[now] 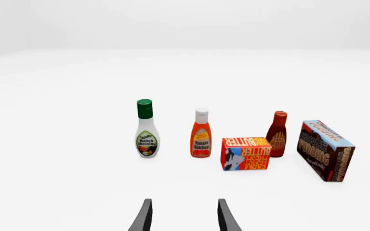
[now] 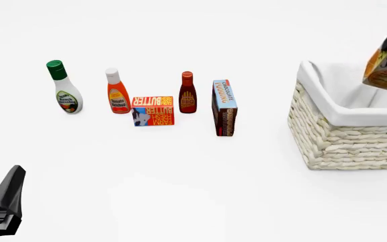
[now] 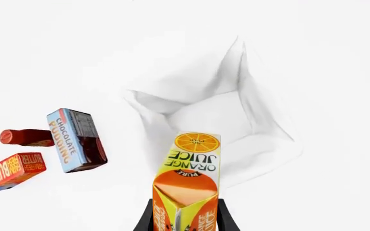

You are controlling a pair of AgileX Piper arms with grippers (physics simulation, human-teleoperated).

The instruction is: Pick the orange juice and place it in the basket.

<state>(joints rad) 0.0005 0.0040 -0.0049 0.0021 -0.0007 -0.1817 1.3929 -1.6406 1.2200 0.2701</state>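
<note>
The orange juice point(image 2: 386, 61) is an orange and yellow carton hanging tilted in the air over the far right part of the basket point(image 2: 344, 132). My right gripper point(image 3: 185, 219) is shut on the carton point(image 3: 186, 179), one dark finger on each side. Below it, the right wrist view shows the basket's white cloth lining point(image 3: 201, 103) with nothing inside. My left gripper point(image 1: 183, 214) is open and holds nothing. It sits low at the near left point(image 2: 4, 204), far from the basket.
Several groceries stand in a row left of the basket: ranch dressing point(image 2: 64, 89), tomato ketchup point(image 2: 117, 93), a flat butter box point(image 2: 152, 111), a dark red BBQ bottle point(image 2: 187, 94) and a chocolate pudding box point(image 2: 223, 107). The table is plain white.
</note>
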